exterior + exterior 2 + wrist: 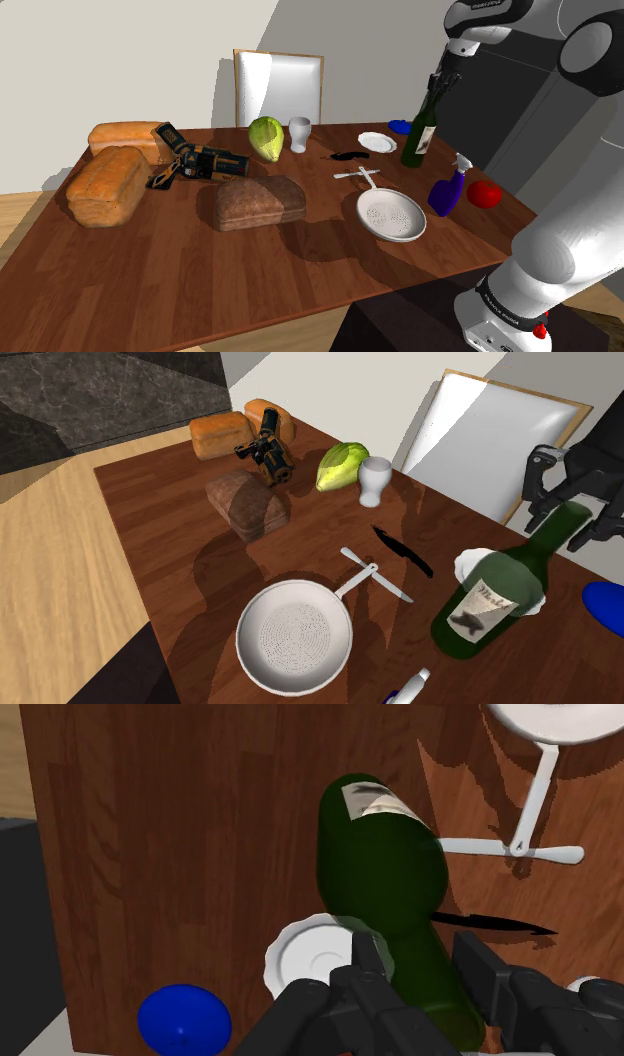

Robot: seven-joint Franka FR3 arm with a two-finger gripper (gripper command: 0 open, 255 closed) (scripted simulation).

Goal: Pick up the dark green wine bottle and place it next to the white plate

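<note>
The pincer (pixel 415 952) is clenched on the thin neck of the dark green wine bottle (pixel 380 854), with one black finger on each side. The bottle leans a bit in its hold. Its fat bottom end is low over the desk (pixel 200 824). It is just beside the white plate (pixel 298 959) already. I cannot tell if the bottom touches the wood or hangs a little above it.

So the job now looks like setting the bottle down. The best way is to go slow. First the bottle should be stood up straight, so it lands flat on its bottom and not on one edge. A tall bottle tips over easily. The bottom should come down on bare wood, close to the plate but not on its rim. A black knife (pixel 500 926) lies near the bottle on one side, and a blue round thing (pixel 185 1019) sits past the plate. The bottle should keep away from both. The pincer should let go only when the bottle stands firm, then go straight up off the neck.
</note>
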